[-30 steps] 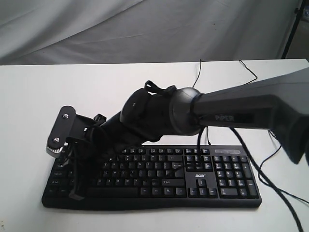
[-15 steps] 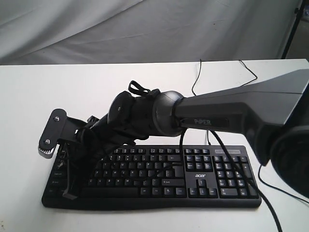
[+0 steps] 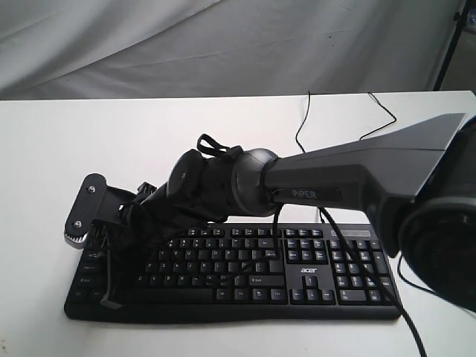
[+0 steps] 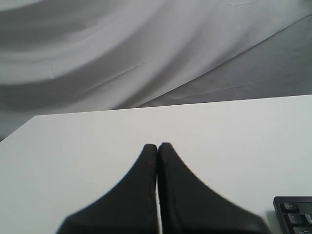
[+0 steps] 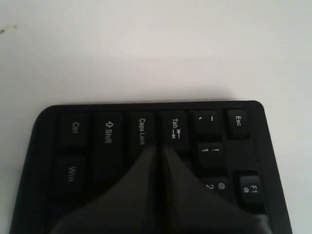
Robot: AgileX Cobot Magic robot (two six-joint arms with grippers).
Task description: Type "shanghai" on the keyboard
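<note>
The wide black plastic keyboard [image 3: 312,271] with white key legends lay along the near middle of the white table [image 3: 59,149], its number pad at the right end. A thin black cable [image 3: 301,126] trailed over the tabletop beyond its far edge, and pale grey draped fabric [image 3: 223,44] closed the far side of the scene.

The right arm [image 3: 357,175], a long grey link, entered from the right edge and sloped down leftward across the middle. Its rounded wrist joint hung above the far edge of the letter keys. From there a black wrist section continued left and downward to the keyboard's left end. There the right gripper [image 3: 111,301] turned its slim black fingers steeply down at the leftmost columns of keys.

In the right wrist view the jaws of that gripper [image 5: 157,146] were pressed together with no gap, holding nothing. The joined tip sat over the seam between the Caps Lock and Tab keys of the keyboard [image 5: 209,146]. Whether it was touching a key could not be told.

The left gripper [image 4: 157,145] was likewise closed flat, finger against finger, and empty. It hung over bare white table, with one corner of the keyboard [image 4: 292,214] showing beside it.
</note>
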